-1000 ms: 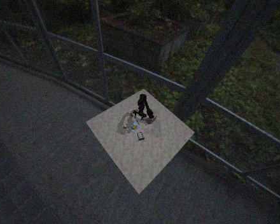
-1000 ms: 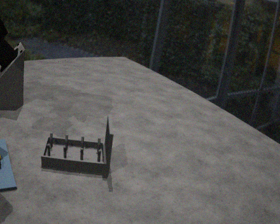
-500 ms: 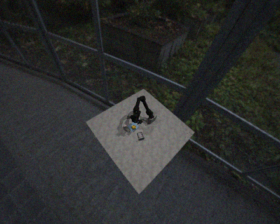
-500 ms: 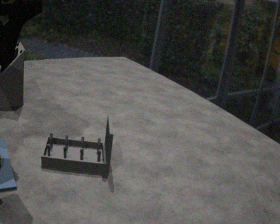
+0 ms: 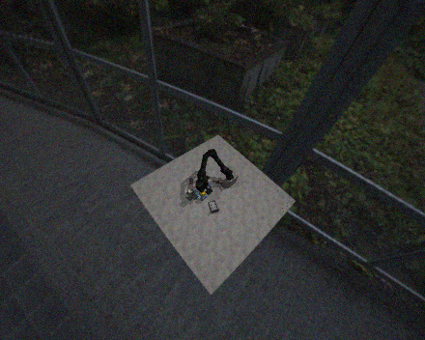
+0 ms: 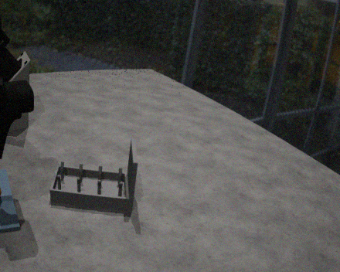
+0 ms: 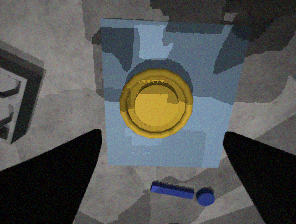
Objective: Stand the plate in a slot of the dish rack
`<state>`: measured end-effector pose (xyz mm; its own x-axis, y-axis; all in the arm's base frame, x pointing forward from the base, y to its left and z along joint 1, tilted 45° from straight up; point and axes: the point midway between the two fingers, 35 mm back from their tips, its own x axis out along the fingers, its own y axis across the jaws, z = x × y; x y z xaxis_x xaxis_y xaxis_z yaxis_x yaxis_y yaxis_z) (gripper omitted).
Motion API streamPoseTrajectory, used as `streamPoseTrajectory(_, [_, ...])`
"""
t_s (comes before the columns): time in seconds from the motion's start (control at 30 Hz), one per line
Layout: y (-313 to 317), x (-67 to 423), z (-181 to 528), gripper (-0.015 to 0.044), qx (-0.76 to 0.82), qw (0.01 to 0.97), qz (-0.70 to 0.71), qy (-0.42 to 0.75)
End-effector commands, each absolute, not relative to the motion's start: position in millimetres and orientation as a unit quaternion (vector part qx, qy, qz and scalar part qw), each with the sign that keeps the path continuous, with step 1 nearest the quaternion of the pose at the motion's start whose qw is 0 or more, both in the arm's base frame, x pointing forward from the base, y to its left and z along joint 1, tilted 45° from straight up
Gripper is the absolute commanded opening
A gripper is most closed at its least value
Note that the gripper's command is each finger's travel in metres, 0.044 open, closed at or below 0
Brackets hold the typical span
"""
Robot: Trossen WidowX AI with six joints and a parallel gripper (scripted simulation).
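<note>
Plate [image 7: 156, 104] flat on blue mat [image 7: 205, 55], below wide-open, empty end effector [image 7: 162, 150]
</note>
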<state>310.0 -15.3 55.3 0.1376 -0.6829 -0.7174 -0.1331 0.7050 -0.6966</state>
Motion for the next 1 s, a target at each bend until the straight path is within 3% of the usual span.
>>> streamPoseTrajectory(0.0, [-18, 310, 52, 0.04, -0.323, 0.68, -0.21, 0.624])
streamPoseTrajectory(0.97, [-48, 320, 18, 0.04, -0.323, 0.68, -0.21, 0.624])
